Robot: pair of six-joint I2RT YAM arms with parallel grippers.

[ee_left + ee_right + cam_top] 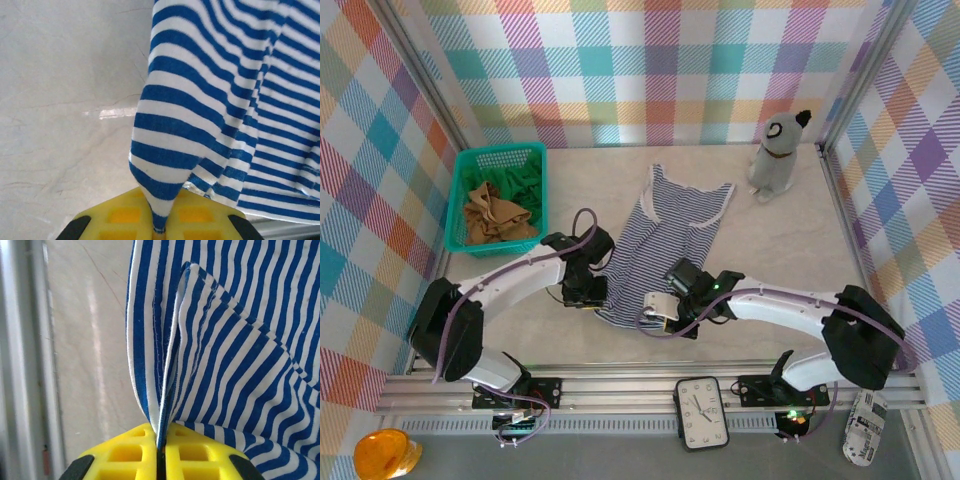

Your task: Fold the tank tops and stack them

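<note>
Overhead view: no text, brand or number can be read with certainty. The small clock (pixel 701 411) lying at the near edge, between the two arm bases, shows a white dial with dark hour marks around its rim, too small to make out as numerals. The white packet (pixel 864 426) at the near right corner carries dark print, likewise too small to read.

Striped tank top (pixel 215 100) corner in left gripper (pixel 159 224)

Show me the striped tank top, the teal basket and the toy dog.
striped tank top (pixel 665 235), top external view, mid-body
teal basket (pixel 505 152), top external view, far rim
toy dog (pixel 773 162), top external view, chest
</note>
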